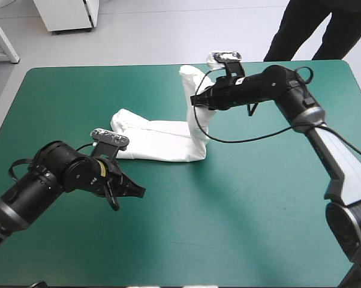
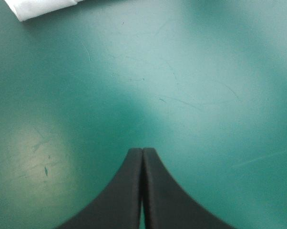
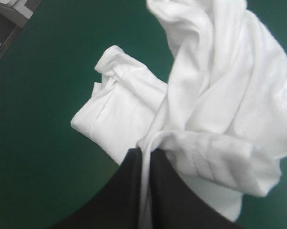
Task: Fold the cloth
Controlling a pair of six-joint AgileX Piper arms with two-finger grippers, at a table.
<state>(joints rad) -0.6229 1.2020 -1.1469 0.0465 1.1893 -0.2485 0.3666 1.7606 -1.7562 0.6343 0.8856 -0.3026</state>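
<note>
The right gripper (image 1: 197, 99) pinches the T-shirt's (image 1: 159, 141) right end, holding it raised off the table (image 1: 240, 210). The left gripper (image 1: 137, 192), fingers pressed together, hovers nearer.

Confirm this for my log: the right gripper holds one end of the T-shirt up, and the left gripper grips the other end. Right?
Not quite: the left gripper is shut on nothing, over the bare teal-green cover, apart from the T-shirt, as the left wrist view shows. The right gripper does hold one end up.
</note>
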